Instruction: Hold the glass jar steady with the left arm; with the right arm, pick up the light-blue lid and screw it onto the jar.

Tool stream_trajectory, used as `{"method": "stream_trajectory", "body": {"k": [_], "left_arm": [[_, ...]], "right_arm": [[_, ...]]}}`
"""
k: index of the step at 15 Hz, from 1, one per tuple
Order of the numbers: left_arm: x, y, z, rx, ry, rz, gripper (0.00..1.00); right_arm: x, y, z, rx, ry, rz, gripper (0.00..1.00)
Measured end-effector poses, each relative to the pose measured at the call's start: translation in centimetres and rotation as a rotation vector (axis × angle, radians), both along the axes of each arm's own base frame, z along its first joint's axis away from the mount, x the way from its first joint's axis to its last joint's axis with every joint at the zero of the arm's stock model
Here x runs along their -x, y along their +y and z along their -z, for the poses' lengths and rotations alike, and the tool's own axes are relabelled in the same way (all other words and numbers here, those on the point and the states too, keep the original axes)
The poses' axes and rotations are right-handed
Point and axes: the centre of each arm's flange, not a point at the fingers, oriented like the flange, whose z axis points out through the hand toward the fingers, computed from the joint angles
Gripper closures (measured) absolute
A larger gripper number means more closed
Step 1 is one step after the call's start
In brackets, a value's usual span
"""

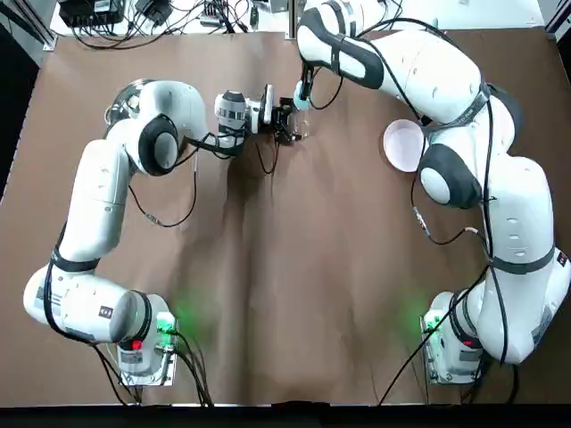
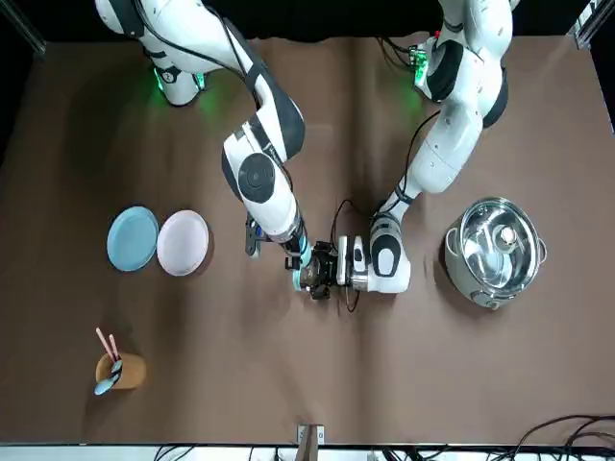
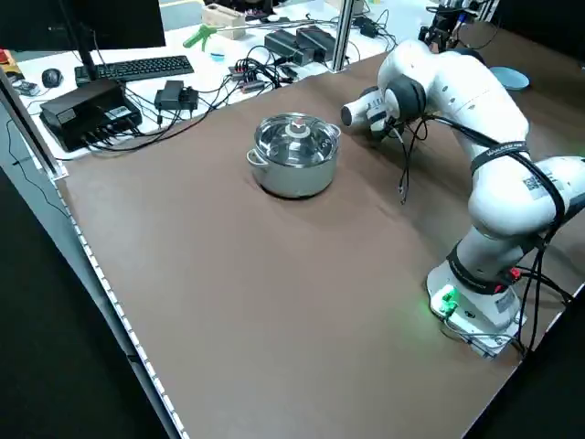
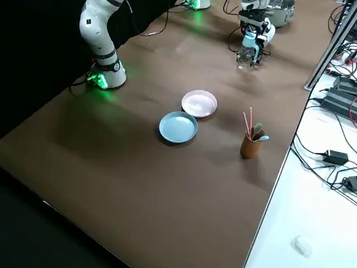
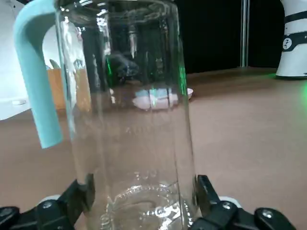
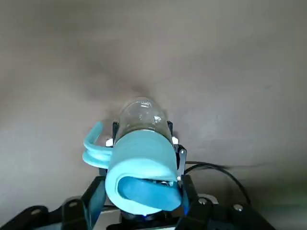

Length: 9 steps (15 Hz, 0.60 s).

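The glass jar point(image 5: 129, 120), upright at the far middle of the table point(image 1: 285, 267), is clamped near its base by the left gripper point(image 5: 144, 189), while the light-blue lid point(image 6: 141, 163) is pinched over its mouth by the right gripper point(image 6: 141, 191).

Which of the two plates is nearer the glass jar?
The pink plate. It lies beside the light-blue plate, on the side that faces the glass jar, so it is the closer one.
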Motion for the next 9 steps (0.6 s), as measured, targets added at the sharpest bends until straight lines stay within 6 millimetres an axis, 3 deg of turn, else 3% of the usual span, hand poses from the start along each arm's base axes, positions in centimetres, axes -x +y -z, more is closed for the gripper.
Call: {"method": "stream_trajectory", "body": {"k": [4,5,8,9], "left_arm": [[-0.2,0.0,-0.2,-0.005,-0.003,0.001,0.05],[-0.3,0.0,-0.4,-0.005,-0.011,0.0,0.05],[-0.6,0.1,-0.7,-0.008,-0.041,0.0,0.05],[-0.7,0.1,-0.7,-0.008,-0.042,-0.001,0.05]], "right_arm": [[-0.2,-0.6,0.3,0.018,0.021,0.094,0.3],[-0.3,-0.9,0.8,0.032,0.027,0.103,0.26],[-0.7,-2.1,2.5,0.066,0.034,0.119,0.01],[-0.8,-2.2,2.6,0.067,0.036,0.122,0.0]]}}
